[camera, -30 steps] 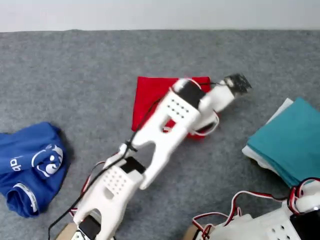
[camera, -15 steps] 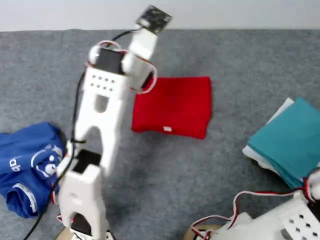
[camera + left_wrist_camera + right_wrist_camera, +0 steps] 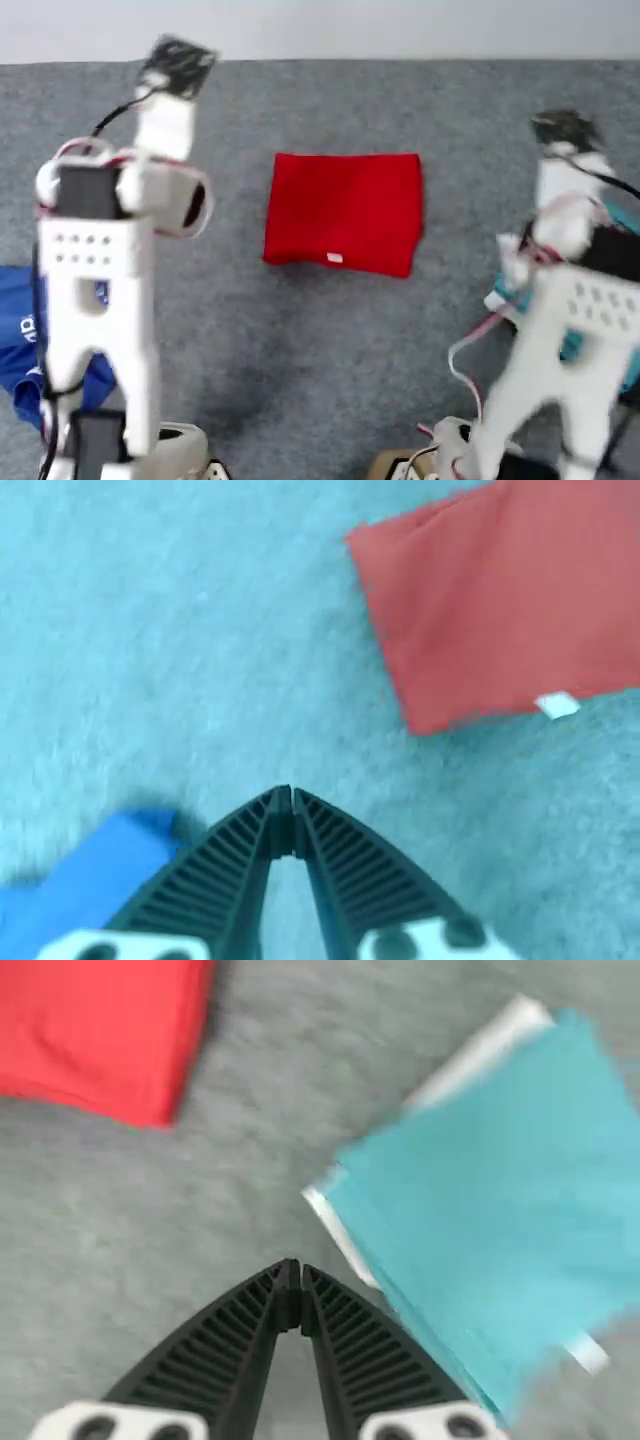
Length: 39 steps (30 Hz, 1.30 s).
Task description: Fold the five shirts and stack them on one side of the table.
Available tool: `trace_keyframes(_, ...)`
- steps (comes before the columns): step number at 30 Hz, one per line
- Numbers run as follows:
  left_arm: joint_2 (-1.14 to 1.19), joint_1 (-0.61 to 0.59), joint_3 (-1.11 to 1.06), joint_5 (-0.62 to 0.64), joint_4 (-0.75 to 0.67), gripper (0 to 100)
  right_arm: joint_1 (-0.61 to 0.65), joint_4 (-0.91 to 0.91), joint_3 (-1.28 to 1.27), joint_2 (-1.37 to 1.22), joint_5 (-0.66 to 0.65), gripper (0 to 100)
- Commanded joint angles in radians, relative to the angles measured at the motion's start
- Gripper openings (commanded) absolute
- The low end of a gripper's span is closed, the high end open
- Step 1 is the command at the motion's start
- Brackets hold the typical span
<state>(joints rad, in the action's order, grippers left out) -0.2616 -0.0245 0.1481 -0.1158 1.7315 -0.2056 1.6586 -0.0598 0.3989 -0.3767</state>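
Observation:
A folded red shirt (image 3: 345, 211) lies flat in the middle of the grey table; it also appears in the left wrist view (image 3: 500, 610) and the right wrist view (image 3: 100, 1030). A crumpled blue shirt (image 3: 22, 345) lies at the left edge, partly hidden behind the left arm (image 3: 100, 260). My left gripper (image 3: 284, 805) is shut and empty, above bare table between the blue shirt (image 3: 75, 880) and the red one. A teal shirt (image 3: 500, 1210) tops a folded stack with a white shirt (image 3: 480, 1050) under it. My right gripper (image 3: 291, 1275) is shut and empty beside that stack.
The right arm (image 3: 560, 300) stands over the stack at the table's right side and hides most of it in the high view. A pale wall (image 3: 320, 28) runs along the table's far edge. Cables hang near both arm bases.
The left arm has swung from over the red shirt to the table's left side, uncovering the shirt. The right arm has swung from the bottom right corner over the teal stack.

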Motion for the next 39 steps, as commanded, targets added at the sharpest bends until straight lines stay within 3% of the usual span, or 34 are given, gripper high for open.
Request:
trace_keyframes(1, -0.120, -0.035, -0.131, 0.008, 0.023, 1, 0.136, -0.091, 0.106, -0.145, 0.110, 1.3)
trace_keyframes(7, -0.250, -0.170, -0.260, -0.017, 0.023, 1, 0.265, -0.254, 0.255, -0.397, 0.184, 8.1)
trace_keyframes(10, -0.293, -0.284, -0.317, -0.083, 0.023, 1, 0.274, -0.335, 0.348, -0.513, 0.229, 12.4)
trace_keyframes(18, -0.316, -0.528, -0.404, -0.198, 0.021, 1, 0.275, -0.383, 0.578, -0.766, 0.242, 12.6)
trace_keyframes(30, -0.316, -0.554, -0.478, -0.216, -0.008, 1, 0.331, -0.450, 0.813, -1.066, 0.239, 12.5)
trace_keyframes(39, -0.315, -0.555, -0.478, -0.216, -0.009, 1, 0.326, -0.447, 0.841, -1.116, 0.239, 12.5)
